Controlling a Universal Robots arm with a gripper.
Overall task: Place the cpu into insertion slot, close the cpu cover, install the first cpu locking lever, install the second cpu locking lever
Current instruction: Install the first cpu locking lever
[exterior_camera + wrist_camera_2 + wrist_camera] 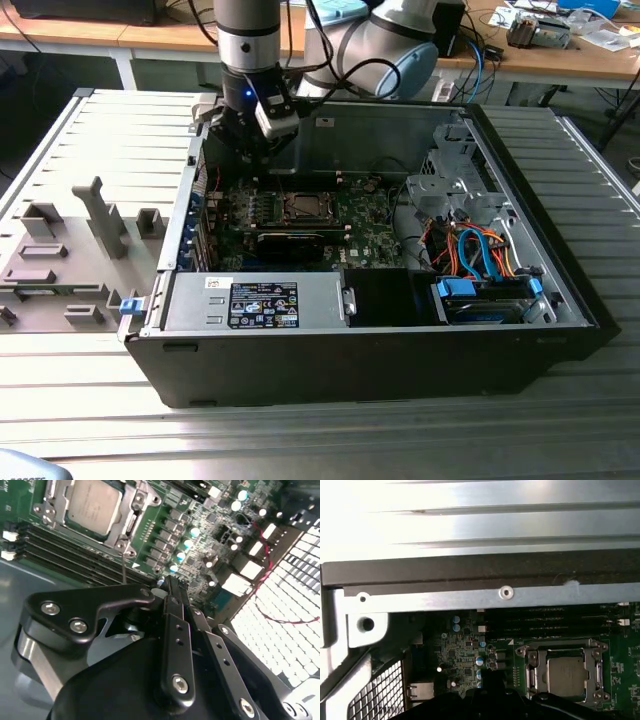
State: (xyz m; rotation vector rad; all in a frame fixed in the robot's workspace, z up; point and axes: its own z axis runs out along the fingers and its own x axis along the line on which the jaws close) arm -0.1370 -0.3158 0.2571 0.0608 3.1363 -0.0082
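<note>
The cpu, square with a silver-grey top, lies flat in the insertion slot on the green board. The cpu cover, a silver frame, lies closed around it.

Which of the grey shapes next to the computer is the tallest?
The thin grey post with a little arm sticking out near its top. The other grey blocks beside it are all short and squat.

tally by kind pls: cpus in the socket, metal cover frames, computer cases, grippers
cpu, seated in the socket: 1
cpu cover, the metal frame around it: 1
computer case, lying open: 1
gripper, over the board beside the socket: 1
total: 4
</note>
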